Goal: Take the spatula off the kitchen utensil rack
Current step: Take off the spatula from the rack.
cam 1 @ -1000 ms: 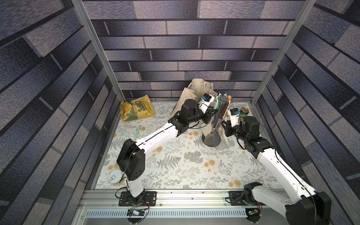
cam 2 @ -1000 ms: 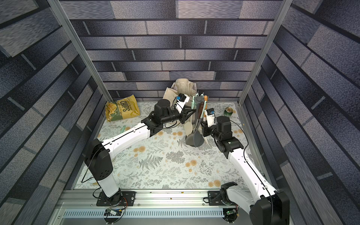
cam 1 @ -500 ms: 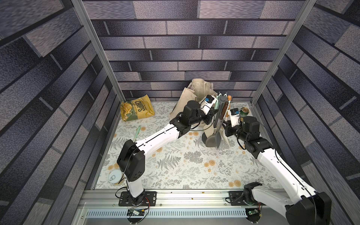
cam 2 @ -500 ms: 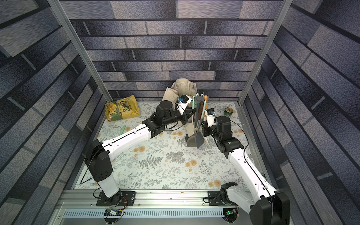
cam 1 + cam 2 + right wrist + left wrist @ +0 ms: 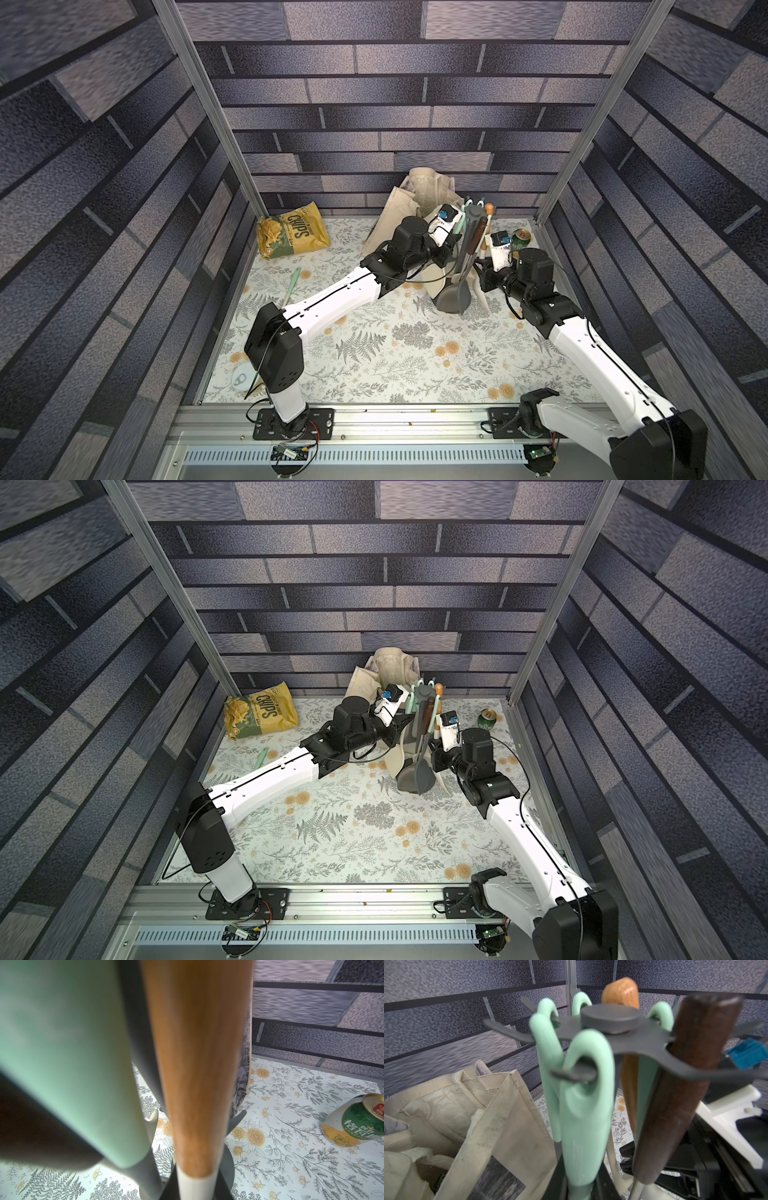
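- Spatula (image 5: 583,1126): judged to be the mint-handled tool nearest the left arm (image 5: 332,299). It hangs on the rack (image 5: 610,1016), its handle loop threaded over one spoke (image 5: 571,1075). Its long axis is near upright, blade end down.
- Rack: stands at the far side of the desk (image 5: 374,353), between the two arms.
- Left pincer (image 5: 579,1189): all but closed, with its jaws on either side of the spatula handle's lower end. The grip is judged made.
- Key relation: the loaded spoke points out toward the left arm. The loop must rise clear of the spoke tip, then come away along that line.
- Right pincer (image 5: 481,272): all but closed, low by the rack on the opposite side. What it grips cannot be told.
- Hazard: the dark handle (image 5: 685,1084) hangs just beside the spatula and may snag.
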{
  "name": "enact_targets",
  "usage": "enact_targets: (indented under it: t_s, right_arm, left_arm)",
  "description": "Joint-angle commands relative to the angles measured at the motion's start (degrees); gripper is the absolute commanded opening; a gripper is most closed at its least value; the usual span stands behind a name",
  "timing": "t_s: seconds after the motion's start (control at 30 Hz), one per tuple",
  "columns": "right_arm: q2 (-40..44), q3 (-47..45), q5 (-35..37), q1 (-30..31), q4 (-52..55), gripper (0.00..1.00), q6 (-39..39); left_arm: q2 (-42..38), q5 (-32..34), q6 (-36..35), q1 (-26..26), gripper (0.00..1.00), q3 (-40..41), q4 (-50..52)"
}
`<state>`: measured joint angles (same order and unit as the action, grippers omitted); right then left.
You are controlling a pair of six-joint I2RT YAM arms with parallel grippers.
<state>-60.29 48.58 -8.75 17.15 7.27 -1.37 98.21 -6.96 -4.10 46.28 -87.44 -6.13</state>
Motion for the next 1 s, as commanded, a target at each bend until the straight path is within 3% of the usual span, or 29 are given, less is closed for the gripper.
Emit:
enact_targets:
  t_s: [0.0,0.97]
  right_arm:
    - [0.53,-1.06,0.02,0.65,3.19,0.09,-0.37]
    - [0.18,-0.78,0.14,0.72,3.72,0.09,-0.48]
  left_arm:
    - [-3.46,2.70,-0.84,-0.02,0.00,1.16,0.38]
    - [-8.52,7.86,0.56,-3.85,0.00,5.35,-2.68]
